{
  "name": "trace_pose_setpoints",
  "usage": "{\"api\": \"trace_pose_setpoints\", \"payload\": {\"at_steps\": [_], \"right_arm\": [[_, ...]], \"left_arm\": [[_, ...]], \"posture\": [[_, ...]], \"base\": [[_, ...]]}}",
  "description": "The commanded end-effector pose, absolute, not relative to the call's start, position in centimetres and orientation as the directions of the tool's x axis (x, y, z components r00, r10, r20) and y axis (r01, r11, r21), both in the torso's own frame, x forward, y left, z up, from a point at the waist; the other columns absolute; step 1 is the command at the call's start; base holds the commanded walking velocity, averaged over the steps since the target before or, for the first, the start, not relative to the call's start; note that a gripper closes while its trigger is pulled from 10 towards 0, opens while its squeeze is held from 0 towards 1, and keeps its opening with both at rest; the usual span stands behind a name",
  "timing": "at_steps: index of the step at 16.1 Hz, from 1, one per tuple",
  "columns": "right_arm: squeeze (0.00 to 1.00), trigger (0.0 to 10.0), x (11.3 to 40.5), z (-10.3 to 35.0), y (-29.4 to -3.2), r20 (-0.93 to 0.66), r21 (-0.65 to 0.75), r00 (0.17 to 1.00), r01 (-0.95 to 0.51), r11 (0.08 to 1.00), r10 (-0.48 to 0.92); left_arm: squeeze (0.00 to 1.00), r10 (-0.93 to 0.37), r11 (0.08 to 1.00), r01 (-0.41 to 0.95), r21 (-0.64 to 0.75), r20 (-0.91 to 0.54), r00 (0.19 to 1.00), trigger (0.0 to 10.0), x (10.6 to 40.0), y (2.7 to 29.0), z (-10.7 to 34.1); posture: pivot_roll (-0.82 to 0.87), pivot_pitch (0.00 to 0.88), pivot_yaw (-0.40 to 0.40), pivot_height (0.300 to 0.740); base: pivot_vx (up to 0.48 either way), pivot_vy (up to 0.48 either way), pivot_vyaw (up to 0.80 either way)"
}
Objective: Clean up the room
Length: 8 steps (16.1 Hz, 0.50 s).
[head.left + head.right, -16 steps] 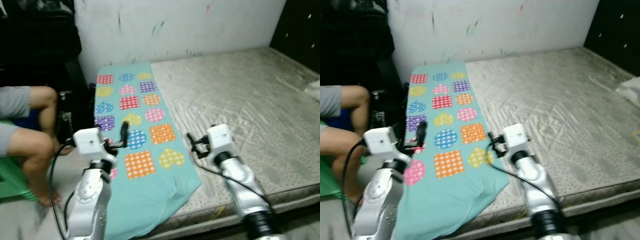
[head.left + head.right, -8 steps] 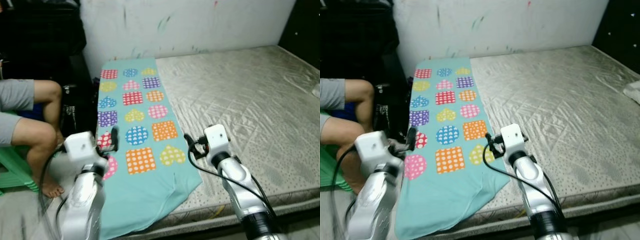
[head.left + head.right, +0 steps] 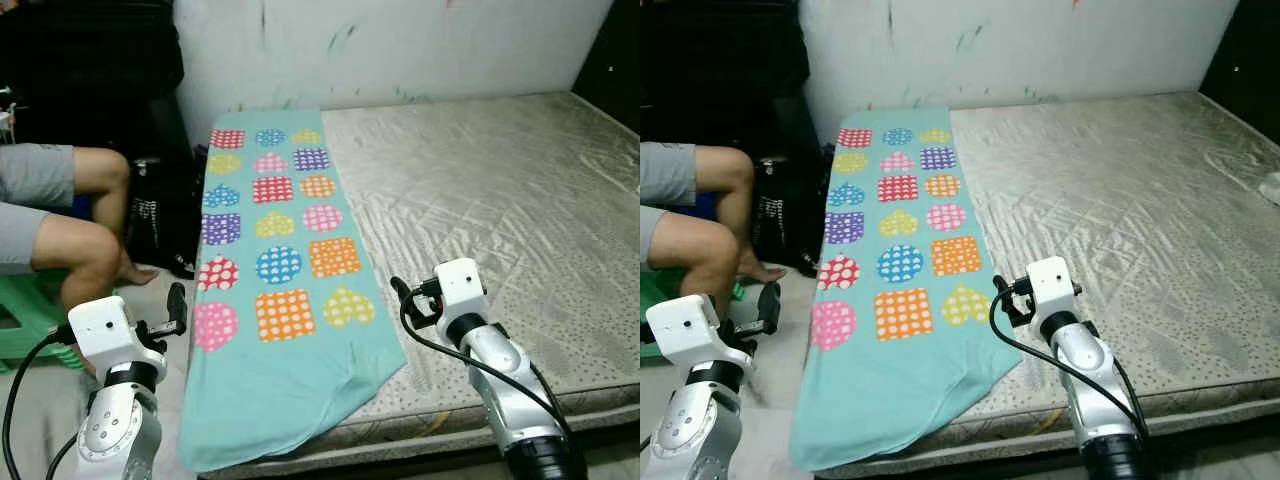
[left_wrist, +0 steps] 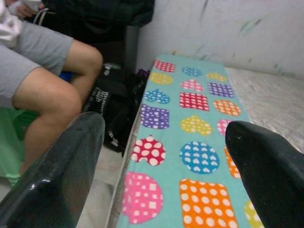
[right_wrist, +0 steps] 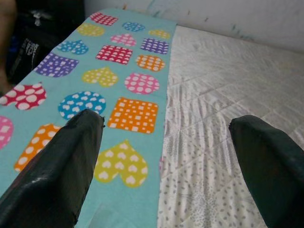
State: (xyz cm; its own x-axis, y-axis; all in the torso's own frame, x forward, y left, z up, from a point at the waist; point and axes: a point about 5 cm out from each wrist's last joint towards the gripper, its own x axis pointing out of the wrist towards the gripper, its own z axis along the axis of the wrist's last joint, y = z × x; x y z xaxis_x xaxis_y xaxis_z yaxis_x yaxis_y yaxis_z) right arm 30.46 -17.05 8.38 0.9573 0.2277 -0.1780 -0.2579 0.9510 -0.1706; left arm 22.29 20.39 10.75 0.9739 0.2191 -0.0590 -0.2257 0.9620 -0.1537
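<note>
A teal blanket (image 3: pixel 280 300) printed with coloured hearts, squares and circles lies flat along the left side of a grey mattress (image 3: pixel 480 190); its near end hangs over the front edge. My left gripper (image 3: pixel 172 312) is low at the left, beside the bed and over the floor. It stands open in the left wrist view (image 4: pixel 164 128), holding nothing. My right gripper (image 3: pixel 405 303) hovers over the mattress near the front edge, just right of the blanket's border. It is open and empty in the right wrist view (image 5: pixel 166 121).
A person sits at the left on a green stool (image 3: pixel 25 320), bare legs (image 3: pixel 70 240) close to my left arm. A black bag (image 3: pixel 150 220) stands between the person and the bed. A white object (image 3: pixel 1270 185) lies at the mattress's far right edge.
The view has shifted. My left gripper has dropped and swung left, off the blanket to the bedside. The right gripper stays near the blanket's right edge.
</note>
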Motion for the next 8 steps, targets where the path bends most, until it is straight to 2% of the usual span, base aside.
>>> {"api": "trace_pose_setpoints", "payload": {"at_steps": [1, 2, 8], "right_arm": [[0.0, 10.0, 30.58, 8.97, -17.29, -0.16, -0.158, 0.962, -0.245, 0.957, 0.22], [0.0, 10.0, 30.59, 9.13, -17.34, -0.158, -0.162, 0.963, -0.245, 0.956, 0.22], [0.0, 10.0, 30.91, 9.95, -16.69, -0.141, -0.209, 0.949, -0.307, 0.928, 0.282]], "left_arm": [[0.0, 0.211, 0.965, -0.215, -0.152, -0.041, 0.977, 10.0, 22.48, 20.44, 11.42], [0.0, 0.21, 0.965, -0.214, -0.154, -0.043, 0.977, 10.0, 22.47, 20.41, 11.56], [0.0, 0.212, 0.963, -0.214, -0.165, -0.032, 0.977, 10.0, 22.96, 20.32, 12.26]], "posture": [[-0.09, 0.042, 0.027, 0.74], [-0.1, 0.044, 0.025, 0.74], [-0.09, 0.046, 0.007, 0.74]], "base": [[0.0, 0.0, -0.8], [0.0, 0.0, -0.8], [0.0, 0.0, 0.0]]}}
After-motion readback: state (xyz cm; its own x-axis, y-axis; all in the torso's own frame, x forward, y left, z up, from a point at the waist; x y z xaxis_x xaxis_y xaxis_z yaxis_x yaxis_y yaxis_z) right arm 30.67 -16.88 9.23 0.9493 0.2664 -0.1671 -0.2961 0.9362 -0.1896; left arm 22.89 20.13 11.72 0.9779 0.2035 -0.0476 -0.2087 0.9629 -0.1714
